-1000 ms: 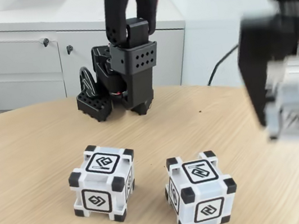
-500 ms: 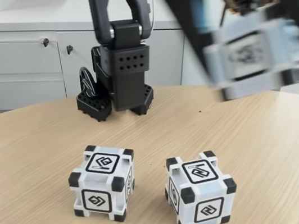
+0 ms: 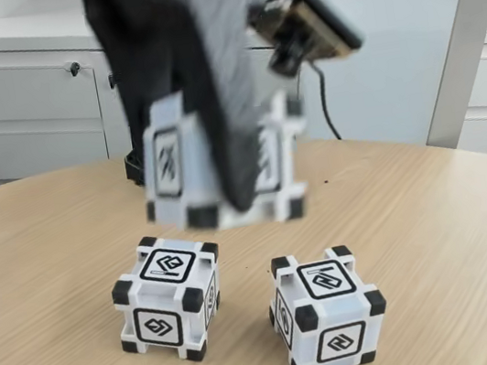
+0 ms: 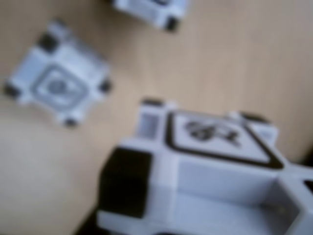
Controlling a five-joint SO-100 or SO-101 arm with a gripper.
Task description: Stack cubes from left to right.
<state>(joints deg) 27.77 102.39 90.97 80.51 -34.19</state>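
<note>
The fixed camera stood low at the near edge of the wooden table (image 3: 437, 235), close in, and looked slightly down across it toward the grey cabinets (image 3: 17, 98) and the pale wall behind. The wrist camera rode on the arm and looked down onto the tabletop from near at hand, its picture blurred. Both views took in the held cube (image 3: 222, 163) (image 4: 205, 171), very near the wrist lens, and the two cubes resting on the table (image 3: 167, 298) (image 3: 327, 310), with the same wood under them.
</note>
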